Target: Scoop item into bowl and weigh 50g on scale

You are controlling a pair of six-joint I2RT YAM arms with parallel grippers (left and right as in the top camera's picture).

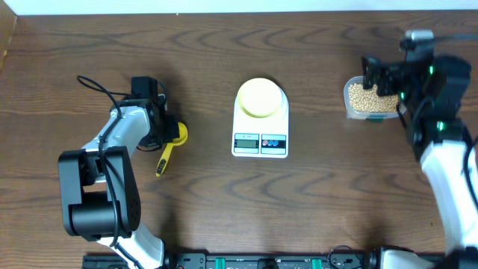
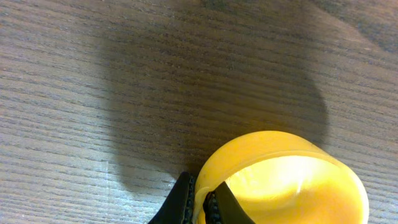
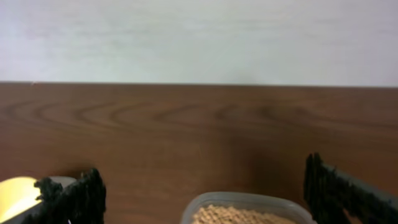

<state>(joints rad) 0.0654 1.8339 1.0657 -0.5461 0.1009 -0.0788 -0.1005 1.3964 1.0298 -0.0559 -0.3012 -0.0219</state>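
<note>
While pinching scoop (image 1: 170,149) tight in left gripper (image 2: 199,193) and holding right gripper (image 1: 379,77) wide open, empty, by beans (image 1: 372,101), only just getting started, bowl (image 1: 260,97) on scale (image 1: 260,142) looking unfilled.

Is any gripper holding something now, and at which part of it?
The left gripper is shut on the yellow scoop, pinching the rim of its cup. The right gripper, open, holds nothing.

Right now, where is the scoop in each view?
Overhead: the scoop lies left of the scale, its cup at the left gripper, handle pointing toward the picture's bottom.
Left wrist: its yellow cup fills the lower right, rim pinched by that gripper.
Right wrist: not in it.
Shared landmark: the wood-grain table.
</note>
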